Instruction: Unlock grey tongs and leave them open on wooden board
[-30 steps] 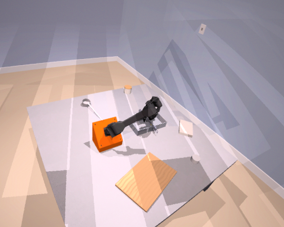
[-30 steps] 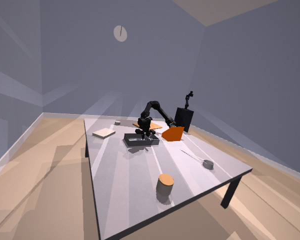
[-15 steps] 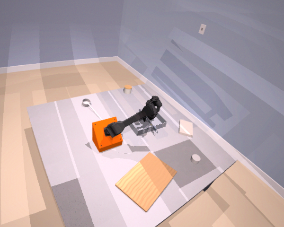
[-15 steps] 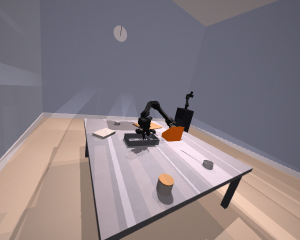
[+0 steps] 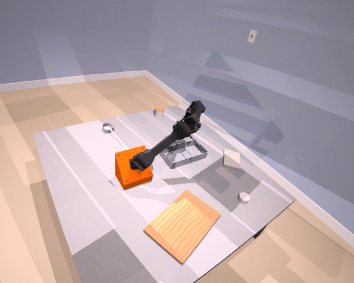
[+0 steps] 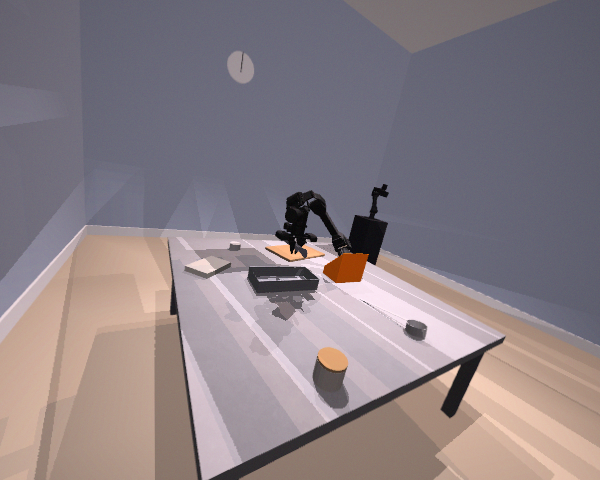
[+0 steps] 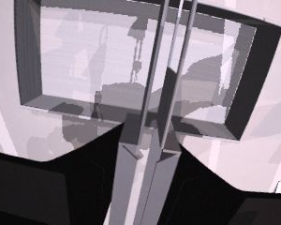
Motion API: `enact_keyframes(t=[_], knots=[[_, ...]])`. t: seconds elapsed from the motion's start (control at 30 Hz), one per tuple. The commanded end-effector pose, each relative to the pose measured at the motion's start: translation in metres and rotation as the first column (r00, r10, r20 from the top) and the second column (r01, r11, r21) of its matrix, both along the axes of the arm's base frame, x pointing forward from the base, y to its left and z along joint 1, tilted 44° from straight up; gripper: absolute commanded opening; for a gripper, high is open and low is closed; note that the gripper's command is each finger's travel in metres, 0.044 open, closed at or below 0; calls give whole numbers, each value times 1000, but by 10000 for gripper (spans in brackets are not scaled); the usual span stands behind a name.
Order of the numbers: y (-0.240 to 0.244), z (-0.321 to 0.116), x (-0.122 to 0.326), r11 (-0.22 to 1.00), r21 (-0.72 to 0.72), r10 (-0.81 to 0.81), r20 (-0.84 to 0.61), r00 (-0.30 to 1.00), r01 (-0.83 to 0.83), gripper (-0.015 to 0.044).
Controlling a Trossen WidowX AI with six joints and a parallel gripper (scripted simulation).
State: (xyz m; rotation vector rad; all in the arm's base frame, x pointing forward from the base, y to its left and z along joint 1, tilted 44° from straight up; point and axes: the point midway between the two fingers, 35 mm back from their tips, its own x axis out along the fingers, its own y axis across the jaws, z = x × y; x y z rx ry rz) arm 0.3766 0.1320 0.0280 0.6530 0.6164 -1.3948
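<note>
My gripper (image 7: 141,131) (image 6: 297,246) is shut on the grey tongs (image 7: 124,183) (image 6: 303,252), with one black finger against each side. The tongs' two arms are close together and run up the wrist view, above the roasting tin (image 5: 183,162) (image 6: 290,286) (image 7: 258,77). The tongs are lifted clear of the tin, which stands on the table. In the top view the arm hides the gripper and most of the tongs. Whether the lock is engaged cannot be seen. The wooden board (image 5: 183,225) (image 6: 277,251) lies flat with nothing on it.
The orange base block (image 5: 122,171) (image 6: 349,268) stands beside the tin. A small pan (image 5: 108,128) (image 6: 416,329), a jar with an orange lid (image 5: 159,111) (image 6: 329,369), a pale block (image 5: 232,158) (image 6: 207,266) and a small white cylinder (image 5: 243,197) (image 6: 234,245) stand around the table.
</note>
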Motion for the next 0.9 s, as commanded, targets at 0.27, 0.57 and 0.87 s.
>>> enact_keyframes(t=[0.27, 0.57, 0.87], knots=[[-17, 12, 5, 1000, 3, -29, 7, 1000, 29, -150], [-64, 60, 11, 997, 26, -79, 54, 995, 78, -150], [-115, 108, 6, 990, 40, -139, 110, 984, 135, -150]])
